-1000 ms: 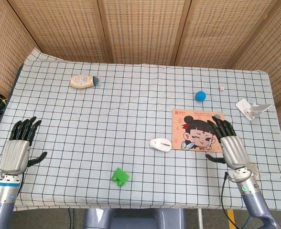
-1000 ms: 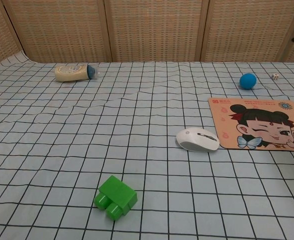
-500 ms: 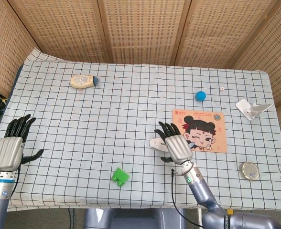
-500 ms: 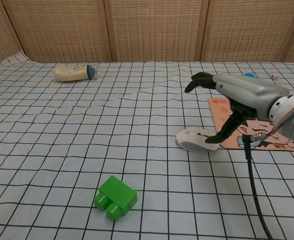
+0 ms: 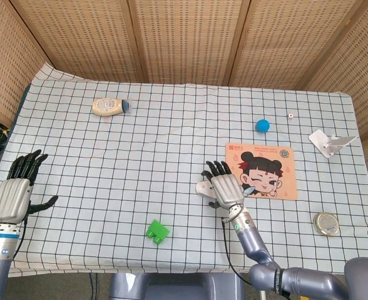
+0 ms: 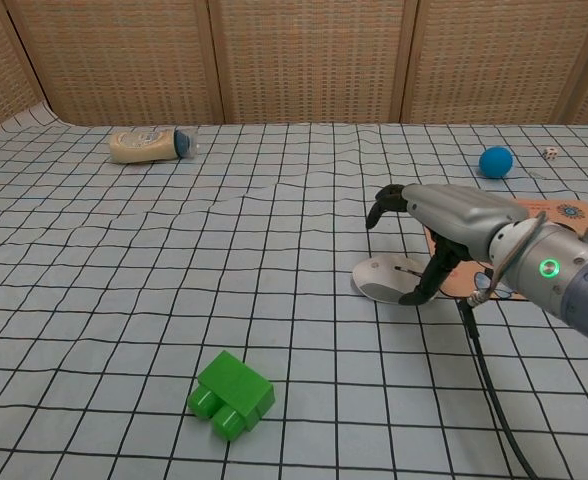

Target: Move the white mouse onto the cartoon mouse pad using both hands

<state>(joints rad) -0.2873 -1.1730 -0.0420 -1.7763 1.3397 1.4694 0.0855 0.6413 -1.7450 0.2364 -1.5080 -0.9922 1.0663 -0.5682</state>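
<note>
The white mouse (image 5: 203,187) (image 6: 377,279) lies on the checked cloth just left of the cartoon mouse pad (image 5: 261,179) (image 6: 574,210). My right hand (image 5: 224,187) (image 6: 444,215) hovers over the mouse's right part, palm down. Its fingers arch above the mouse and its thumb reaches down at the mouse's near right side. It does not grip the mouse. In the head view my left hand (image 5: 15,194) lies open at the table's left edge, far from the mouse. The right hand hides part of the pad's left edge in the chest view.
A green block (image 5: 158,231) (image 6: 231,395) sits near the front edge. At the back lie a beige bottle (image 5: 110,106) (image 6: 149,144), a blue ball (image 5: 262,125) (image 6: 495,161) and a small die (image 5: 290,115). A white stand (image 5: 328,142) and a round tin (image 5: 325,223) are at the right.
My right hand swung from the pad's right side leftward across it and now sits lower over the mouse. The mouse has not moved. The left hand shifted slightly left and forward.
</note>
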